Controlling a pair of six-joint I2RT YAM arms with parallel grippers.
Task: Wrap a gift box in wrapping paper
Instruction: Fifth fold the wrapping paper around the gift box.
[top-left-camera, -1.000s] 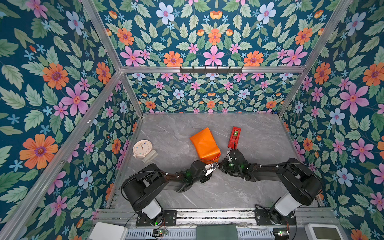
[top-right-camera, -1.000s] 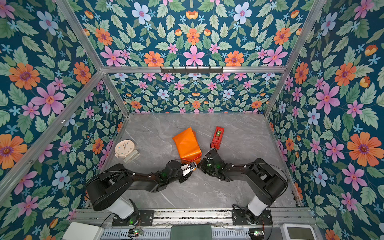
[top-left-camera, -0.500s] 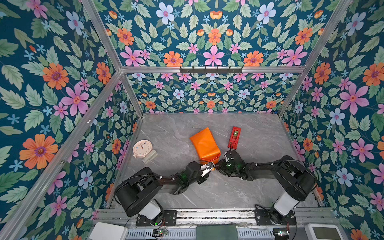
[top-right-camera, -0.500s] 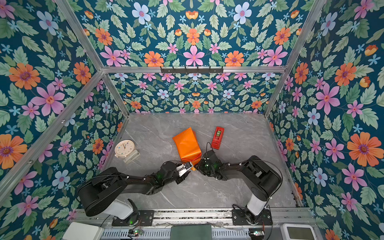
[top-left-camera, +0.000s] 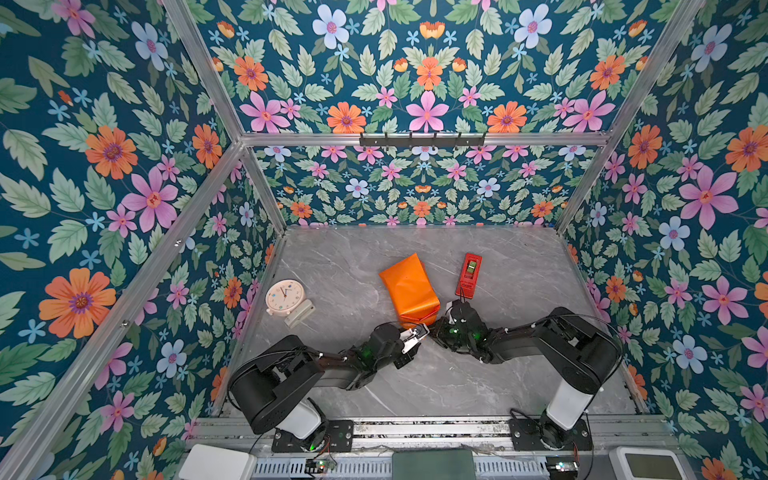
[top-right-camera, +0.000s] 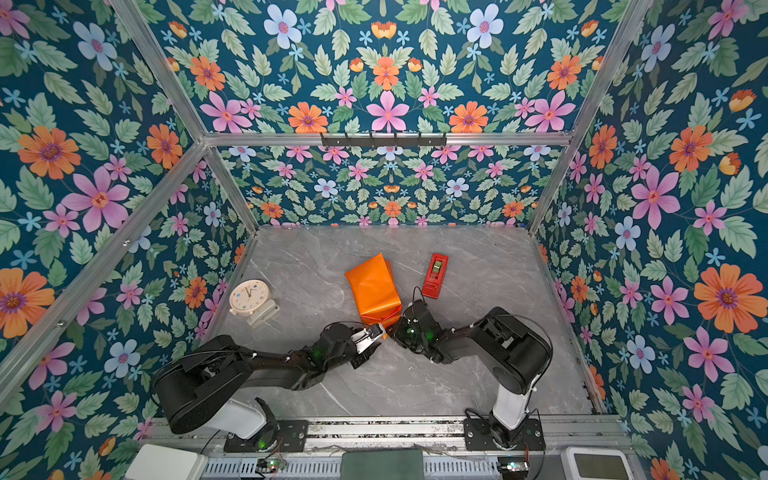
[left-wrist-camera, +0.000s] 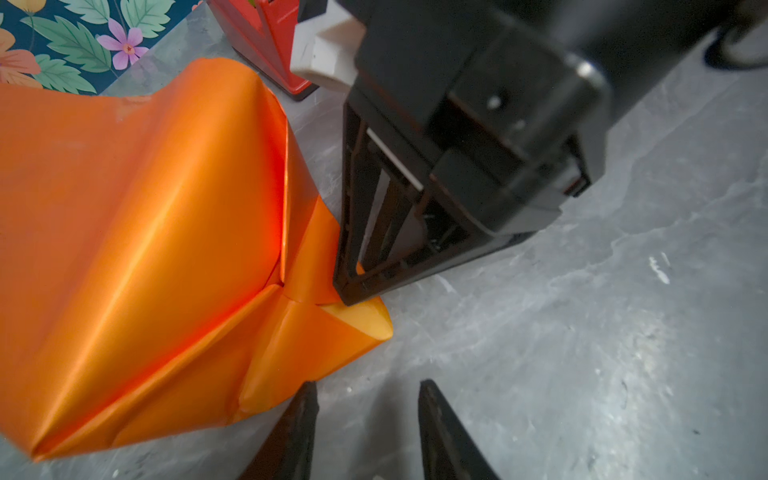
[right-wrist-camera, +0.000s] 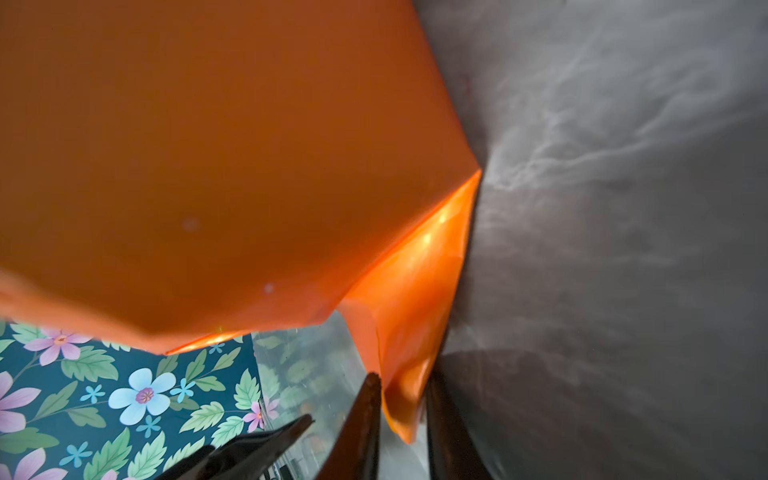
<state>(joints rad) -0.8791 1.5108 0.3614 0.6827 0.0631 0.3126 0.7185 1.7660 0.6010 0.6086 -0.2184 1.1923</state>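
Find the gift box hidden inside the wrapping paper, mid worktop, near the red tape holder. Pull the end flap flat with the right end effector; flap between its fingers, cannot tell if squeezed. Keep the part-open, empty left end effector beside the paper. No words to read.

Both top views are taken from high above the robot's side, tilted down toward the far wall, so the whole worktop is shared almost alike; the left wrist view is aimed low past the left tool at the wrapping paper, close; the right wrist view is held even closer past the right tool, against the same paper.
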